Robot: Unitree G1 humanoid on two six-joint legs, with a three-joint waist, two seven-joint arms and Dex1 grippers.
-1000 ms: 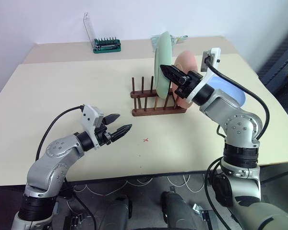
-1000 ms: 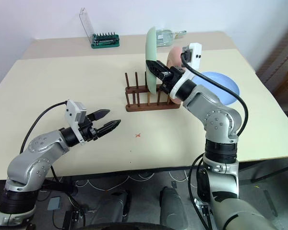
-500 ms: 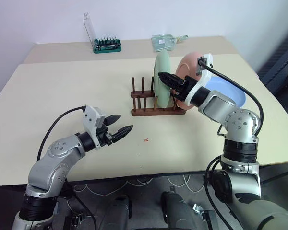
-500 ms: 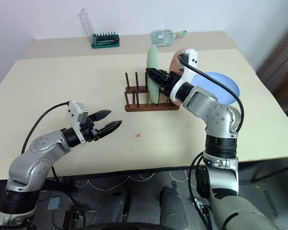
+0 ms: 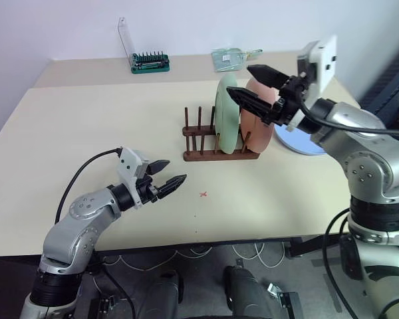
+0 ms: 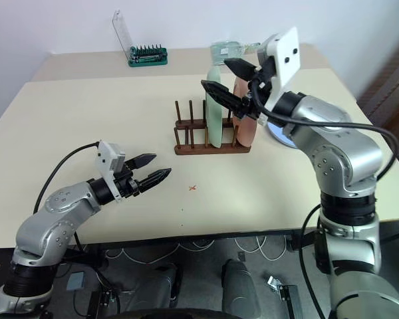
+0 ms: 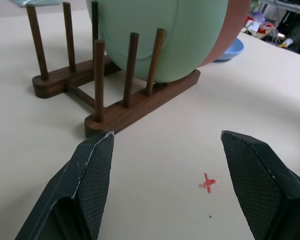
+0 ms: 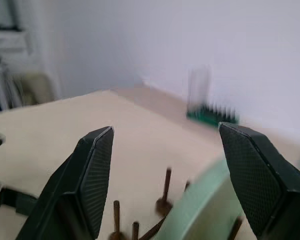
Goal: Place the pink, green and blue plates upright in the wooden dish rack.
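The green plate (image 5: 226, 121) stands upright in the wooden dish rack (image 5: 206, 154) near the table's middle. Just to the right of it the pink plate (image 5: 259, 127) also stands upright in the rack. To the right of the rack the blue plate (image 5: 307, 143) lies flat on the table, partly hidden by my right arm. Just above the green plate's rim hovers my right gripper (image 5: 240, 80), open and holding nothing. Near the front left my left gripper (image 5: 176, 169) is open and empty, pointing toward the rack (image 7: 130, 107) from a short way off.
A green tool holder (image 5: 149, 61) with a clear back and a clear packet (image 5: 229, 58) sit along the table's far edge. A small red cross (image 5: 203, 194) marks the tabletop in front of the rack. The rack's left pegs (image 5: 193, 123) hold nothing.
My right gripper lowered the green plate into the rack, opened, let it go, then rose and drew back while rolling. The left arm has stayed still.
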